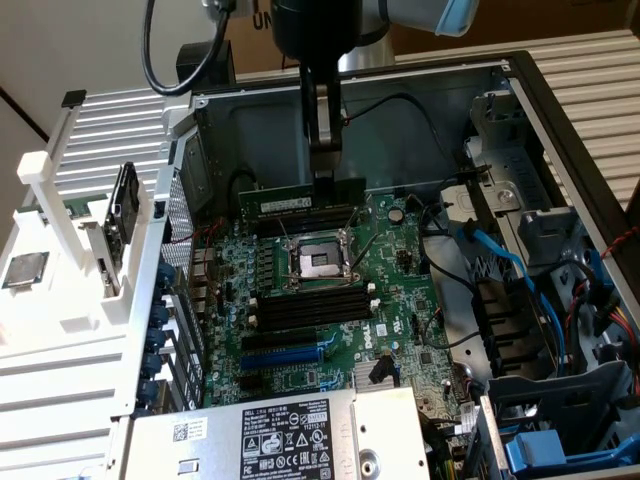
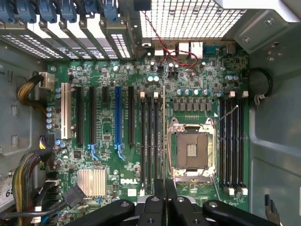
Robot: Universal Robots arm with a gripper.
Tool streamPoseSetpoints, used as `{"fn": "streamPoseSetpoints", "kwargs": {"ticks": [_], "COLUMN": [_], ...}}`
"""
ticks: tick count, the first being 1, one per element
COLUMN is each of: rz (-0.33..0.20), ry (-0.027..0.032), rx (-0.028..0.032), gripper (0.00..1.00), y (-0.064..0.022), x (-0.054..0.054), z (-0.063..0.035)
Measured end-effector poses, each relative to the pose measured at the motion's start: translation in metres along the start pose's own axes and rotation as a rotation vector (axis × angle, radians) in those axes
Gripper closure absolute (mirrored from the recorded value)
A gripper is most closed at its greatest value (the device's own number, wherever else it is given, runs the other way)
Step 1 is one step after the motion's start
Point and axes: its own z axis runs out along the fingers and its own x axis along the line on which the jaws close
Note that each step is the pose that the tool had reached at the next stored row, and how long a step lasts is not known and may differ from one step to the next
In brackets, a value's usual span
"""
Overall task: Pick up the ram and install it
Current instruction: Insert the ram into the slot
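The ram (image 1: 300,201) is a long green stick with a pale sticker, held level and on edge above the motherboard (image 1: 400,300) inside the open computer case. My gripper (image 1: 325,168) comes down from above and is shut on the ram's upper edge near its right end. In the exterior view the stick hangs over the far black memory slots (image 1: 300,224), behind the CPU socket (image 1: 315,262). In the wrist view the ram (image 2: 163,136) appears edge-on as a thin line running from my fingertips (image 2: 159,190), between the socket (image 2: 192,148) and the black slots (image 2: 149,141).
A second bank of black slots (image 1: 310,305) with white clips lies nearer, then a blue slot (image 1: 285,355). The power supply (image 1: 270,430) sits at the front. Blue cables (image 1: 500,265) and drive cages fill the right side. A white rack (image 1: 60,250) stands outside at the left.
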Motion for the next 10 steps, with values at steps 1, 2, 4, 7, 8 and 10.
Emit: {"fn": "streamPoseSetpoints", "kwargs": {"ticks": [1,2,4,7,8,10], "rz": [0.000,0.000,0.000,0.000,0.000,0.000], "ry": [0.0000,0.0000,-0.0002,-0.0002,-0.0001,-0.0002], "rx": [0.0005,0.0010,0.0019,0.0022,0.0021,0.0022], "gripper": [0.88,0.88,0.88,0.88,0.88,0.88], "y": [0.0000,0.0000,-0.0001,-0.0001,-0.0001,-0.0001], "x": [0.000,0.000,0.000,0.000,0.000,0.000], "z": [0.0018,0.0034,0.0071,0.0120,0.0130,0.0152]}}
